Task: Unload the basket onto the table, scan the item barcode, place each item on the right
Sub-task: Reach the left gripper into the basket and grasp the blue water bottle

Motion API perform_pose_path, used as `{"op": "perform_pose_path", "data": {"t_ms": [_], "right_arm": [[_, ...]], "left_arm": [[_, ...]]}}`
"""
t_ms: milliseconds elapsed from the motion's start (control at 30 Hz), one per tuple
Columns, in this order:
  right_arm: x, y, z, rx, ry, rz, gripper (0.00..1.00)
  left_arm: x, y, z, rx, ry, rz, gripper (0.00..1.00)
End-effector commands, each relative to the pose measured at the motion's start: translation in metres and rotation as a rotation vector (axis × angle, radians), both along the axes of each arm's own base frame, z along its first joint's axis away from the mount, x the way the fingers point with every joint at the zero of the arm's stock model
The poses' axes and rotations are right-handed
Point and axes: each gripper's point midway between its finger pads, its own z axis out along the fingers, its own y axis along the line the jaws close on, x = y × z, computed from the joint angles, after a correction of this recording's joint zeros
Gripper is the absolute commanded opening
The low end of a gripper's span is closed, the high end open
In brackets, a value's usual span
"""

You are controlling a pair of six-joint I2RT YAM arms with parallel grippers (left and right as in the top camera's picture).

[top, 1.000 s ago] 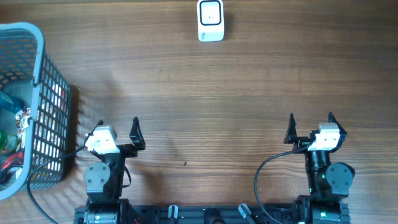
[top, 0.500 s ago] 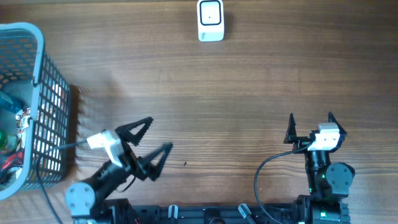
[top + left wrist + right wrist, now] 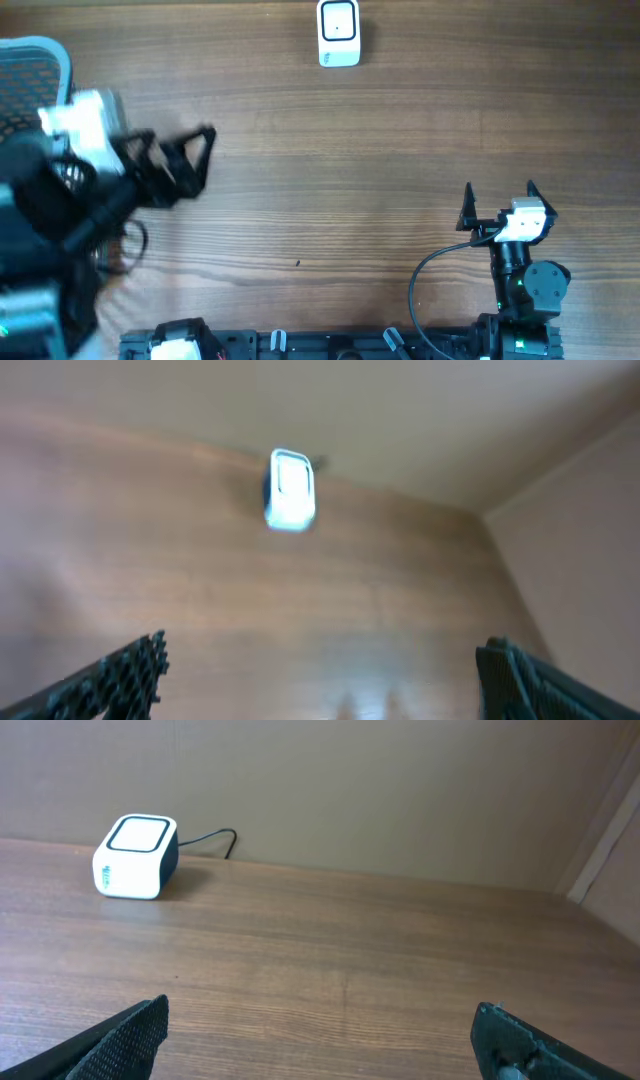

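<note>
2 arms: one moved, one not, vs. overhead view half a sec ago.
Left arm (image 3: 55,215): was low at near edge, angled toward table centre; now swung up and to the left, blurred, lying across basket (image 3: 40,52) and hiding most of it.
Left gripper (image 3: 200,163): gone from near-edge area to just right of basket, farther up the table (image 3: 380,140); pointing right across the wood; fingers spread wide, nothing between them.
Left wrist view: both fingertips at bottom corners, wide gap, bare wood between; whole picture soft w/ motion blur.
Right arm (image 3: 522,275): same place as before, folded at near edge, right side.
Right gripper (image 3: 500,190): unchanged; pointing toward far edge; fingers spread wide, holding nothing.
Scanner (image 3: 339,33): same spot as before, far edge, about mid-table, well apart from both grippers; white box w/ dark-framed window on top.
Scanner, left wrist view: scanner (image 3: 291,488) upper middle of picture, blurred.
Scanner, right wrist view: scanner (image 3: 136,856) upper left, sharp; dark cable (image 3: 212,838) running off behind it.
Item w/ barcode: can't tell where; basket contents covered by left arm.
Count: 2 arms, 2 grippers, 1 scanner, 1 basket, 1 cable at scanner.
</note>
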Motion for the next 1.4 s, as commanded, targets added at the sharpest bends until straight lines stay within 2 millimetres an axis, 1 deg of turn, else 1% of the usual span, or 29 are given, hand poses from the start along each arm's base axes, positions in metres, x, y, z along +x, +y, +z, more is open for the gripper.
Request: {"op": "perform_pose_path", "data": {"t_ms": [0,67,133,167,200,233,267,300,333,367,400,500,533,600,633,667,700,733,767,833,933,967,1067,1133,1167,1233,1300,1333,1367], "right_arm": [[0.000,0.004,0.002,0.018,-0.009,0.019,1.00],[0.000,0.004,0.002,0.018,-0.008,0.018,1.00],[0.000,0.004,0.002,0.018,-0.008,0.019,1.00],[0.000,0.004,0.002,0.018,-0.009,0.019,1.00],[0.000,0.004,0.002,0.018,-0.008,0.019,1.00],[0.000,0.004,0.002,0.018,-0.008,0.018,1.00],[0.000,0.004,0.002,0.018,-0.008,0.019,1.00],[0.000,0.004,0.002,0.018,-0.008,0.019,1.00],[0.000,0.004,0.002,0.018,-0.008,0.019,1.00],[0.000,0.004,0.002,0.018,-0.008,0.019,1.00],[0.000,0.004,0.002,0.018,-0.008,0.019,1.00],[0.000,0.004,0.002,0.018,-0.008,0.019,1.00],[0.000,0.004,0.002,0.018,-0.008,0.018,1.00],[0.000,0.004,0.002,0.018,-0.008,0.019,1.00],[0.000,0.004,0.002,0.018,-0.008,0.019,1.00],[0.000,0.004,0.002,0.018,-0.009,0.019,1.00],[0.000,0.004,0.002,0.018,-0.008,0.019,1.00],[0.000,0.004,0.002,0.018,-0.008,0.018,1.00],[0.000,0.004,0.002,0.018,-0.008,0.019,1.00],[0.000,0.004,0.002,0.018,-0.008,0.019,1.00],[0.000,0.004,0.002,0.018,-0.008,0.018,1.00],[0.000,0.004,0.002,0.018,-0.009,0.019,1.00],[0.000,0.004,0.002,0.018,-0.009,0.019,1.00],[0.000,0.004,0.002,0.018,-0.008,0.019,1.00],[0.000,0.004,0.002,0.018,-0.009,0.019,1.00],[0.000,0.004,0.002,0.018,-0.008,0.019,1.00],[0.000,0.004,0.002,0.018,-0.008,0.019,1.00],[0.000,0.004,0.002,0.018,-0.008,0.018,1.00],[0.000,0.004,0.002,0.018,-0.008,0.019,1.00]], "left_arm": [[0.033,0.026,0.033,0.149,-0.030,0.073,1.00],[0.046,0.064,0.032,0.158,0.100,0.289,1.00],[0.065,0.109,0.026,0.171,0.248,0.489,1.00],[0.071,0.125,0.024,0.171,0.274,0.553,1.00],[0.079,0.145,0.022,0.163,0.296,0.622,1.00],[0.084,0.170,0.019,0.157,0.308,0.707,1.00],[0.083,0.219,0.014,0.123,0.318,0.898,1.00],[0.073,0.255,0.010,0.052,0.323,1.038,1.00],[0.062,0.277,0.006,-0.023,0.331,1.142,1.00],[0.051,0.295,0.002,-0.059,0.344,1.207,1.00],[0.040,0.307,-0.002,-0.066,0.365,1.246,1.00],[0.015,0.330,-0.007,-0.085,0.389,1.330,1.00],[0.015,0.333,-0.012,-0.086,0.401,1.336,1.00],[0.016,0.341,-0.030,-0.072,0.459,1.352,1.00],[0.015,0.349,-0.042,-0.050,0.501,1.378,1.00],[0.013,0.363,-0.065,-0.004,0.581,1.424,1.00],[0.013,0.368,-0.079,0.009,0.630,1.431,1.00],[0.015,0.372,-0.092,0.017,0.669,1.433,1.00],[0.016,0.375,-0.097,0.025,0.686,1.438,1.00],[0.024,0.383,-0.110,0.029,0.705,1.437,1.00],[0.035,0.390,-0.131,0.028,0.745,1.423,1.00],[0.040,0.394,-0.145,0.025,0.772,1.416,1.00],[0.070,0.394,-0.172,-0.076,0.769,1.326,1.00],[0.076,0.401,-0.180,-0.072,0.767,1.331,1.00],[0.082,0.407,-0.191,-0.073,0.768,1.329,1.00],[0.086,0.412,-0.206,-0.067,0.791,1.331,1.00],[0.085,0.421,-0.224,-0.036,0.825,1.355,1.00],[0.088,0.424,-0.232,-0.025,0.832,1.351,1.00],[0.091,0.427,-0.235,0.002,0.828,1.325,1.00]]}}
